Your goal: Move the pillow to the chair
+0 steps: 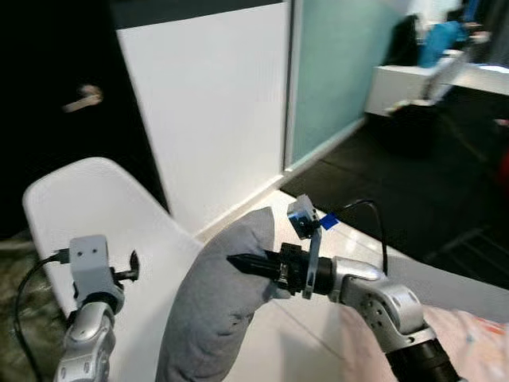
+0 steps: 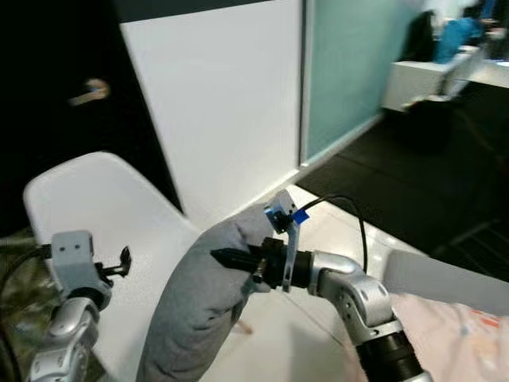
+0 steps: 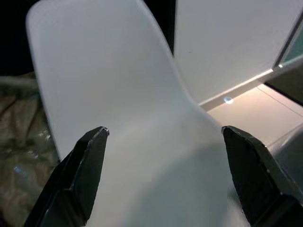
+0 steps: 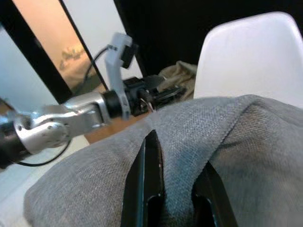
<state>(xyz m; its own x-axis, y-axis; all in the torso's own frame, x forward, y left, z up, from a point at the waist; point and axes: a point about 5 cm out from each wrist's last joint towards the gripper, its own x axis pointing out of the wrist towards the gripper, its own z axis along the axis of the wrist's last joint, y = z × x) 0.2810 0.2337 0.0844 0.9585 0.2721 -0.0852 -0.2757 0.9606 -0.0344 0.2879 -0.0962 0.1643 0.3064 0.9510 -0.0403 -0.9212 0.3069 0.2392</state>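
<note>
The left gripper (image 3: 163, 175) hovered over the white chair (image 1: 95, 207), jaws spread and empty. The right gripper (image 4: 173, 177), jaws pinching the grey pillow (image 1: 219, 298), held it at the seat's edge; release was still pending.

A white wall panel (image 1: 211, 103) stands upright in the middle; just to its right runs a frosted teal glass partition (image 1: 334, 64); left of the panel is a dark door with a metal lever handle (image 1: 82, 98); below the panel lies pale glossy floor (image 1: 350, 239), giving way to dark carpet (image 1: 429, 183); beyond the carpet, a white counter (image 1: 413, 79).
</note>
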